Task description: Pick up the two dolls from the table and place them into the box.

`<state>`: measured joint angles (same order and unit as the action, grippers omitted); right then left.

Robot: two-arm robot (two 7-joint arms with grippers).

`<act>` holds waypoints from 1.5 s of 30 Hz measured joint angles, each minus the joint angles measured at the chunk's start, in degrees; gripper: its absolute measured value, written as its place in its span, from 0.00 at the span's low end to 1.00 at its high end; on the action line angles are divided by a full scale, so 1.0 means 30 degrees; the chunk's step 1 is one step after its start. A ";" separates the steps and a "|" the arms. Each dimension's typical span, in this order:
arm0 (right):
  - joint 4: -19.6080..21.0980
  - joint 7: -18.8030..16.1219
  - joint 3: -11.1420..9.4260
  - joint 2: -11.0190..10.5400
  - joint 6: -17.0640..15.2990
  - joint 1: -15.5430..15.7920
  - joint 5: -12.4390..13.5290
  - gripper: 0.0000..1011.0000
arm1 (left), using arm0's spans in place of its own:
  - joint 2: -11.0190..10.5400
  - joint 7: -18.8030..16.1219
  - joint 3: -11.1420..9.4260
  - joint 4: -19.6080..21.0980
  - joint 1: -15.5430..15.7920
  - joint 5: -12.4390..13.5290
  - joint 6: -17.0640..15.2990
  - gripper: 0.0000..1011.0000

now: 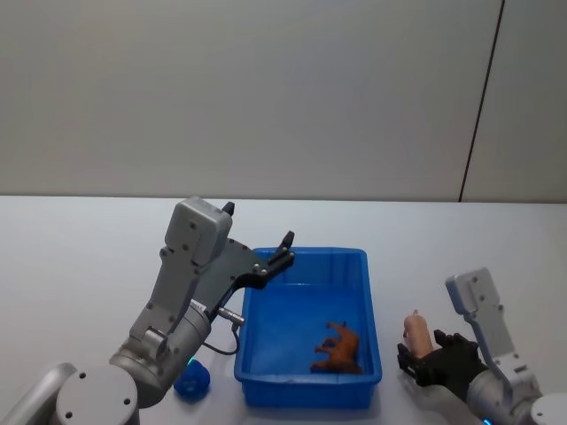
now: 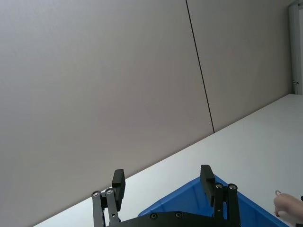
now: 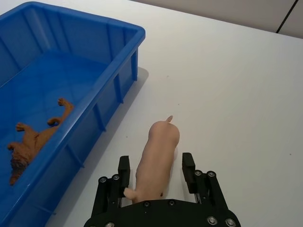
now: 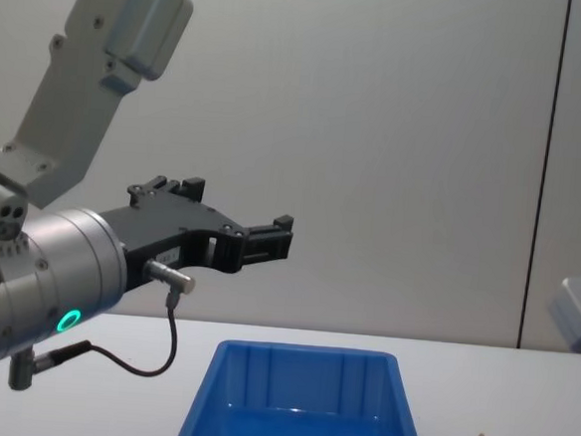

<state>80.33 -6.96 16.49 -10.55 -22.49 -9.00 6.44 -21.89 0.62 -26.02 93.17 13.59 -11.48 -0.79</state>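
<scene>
pink doll (image 3: 158, 158) right of box (image 1: 306, 394), blue doll (image 1: 191, 381) left

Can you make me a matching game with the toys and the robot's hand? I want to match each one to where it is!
Things:
1. pink pig
2. brown toy animal
3. blue doll
4. left hand

Places:
A. lying inside the box
B. raised in the air, fingers apart
C. on the table, left of the box
D. on the table, between the right hand's fingers

Pairs: 1-D, 2-A, 3-C, 4-B
</scene>
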 joint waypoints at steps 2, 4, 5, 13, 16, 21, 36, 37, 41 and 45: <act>0.0000 0.0091 -0.0029 0.0000 0.0091 0.0000 -0.0017 0.66 | 0.0000 0.0000 -0.0001 0.0001 0.0001 0.0000 -0.0001 0.99; 0.0011 0.0189 -0.0044 -0.0002 0.0203 0.0011 -0.0041 0.59 | 0.0000 0.0000 0.0000 0.0001 0.0000 0.0000 -0.0001 0.99; 0.0045 0.0245 -0.0053 -0.0005 0.0292 0.0032 -0.0055 0.56 | 0.0000 0.0001 0.0000 0.0000 0.0001 0.0000 0.0000 0.99; 0.0619 0.0386 -0.0075 -0.0056 0.1040 0.0217 -0.0189 0.33 | 0.0000 0.0001 0.0000 0.0000 0.0000 0.0000 0.0000 0.99; 0.0999 0.0288 -0.0060 -0.0086 0.1390 0.0307 -0.0208 0.33 | 0.0000 0.0001 0.0000 0.0000 0.0001 -0.0001 0.0000 0.99; 0.1771 -0.0118 0.0004 -0.0113 0.1905 0.0415 -0.0261 0.33 | 0.0000 0.0000 -0.0001 0.0000 0.0001 0.0000 -0.0001 0.99; 0.3930 -0.2327 0.0571 0.0212 0.2456 0.0229 -0.0555 0.33 | 0.0000 0.0001 -0.0001 0.0000 0.0000 0.0000 0.0000 0.99; 0.4012 -0.2590 0.0653 0.0304 0.2293 0.0147 -0.0630 0.33 | 0.0000 0.0001 -0.0001 0.0000 0.0001 0.0000 0.0000 0.99; 0.4067 -0.3056 0.0874 0.0585 0.1773 -0.0111 -0.0815 0.40 | 0.0000 0.0001 -0.0001 0.0000 0.0000 0.0000 0.0000 0.99; 0.3764 -0.3328 0.1098 0.0963 0.1134 -0.0486 -0.1044 0.56 | 0.0000 0.0001 0.0000 0.0000 0.0001 0.0000 0.0000 0.99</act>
<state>91.62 -16.94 19.78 -7.66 -19.09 -10.46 3.31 -21.89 0.62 -26.02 93.17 13.59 -11.48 -0.79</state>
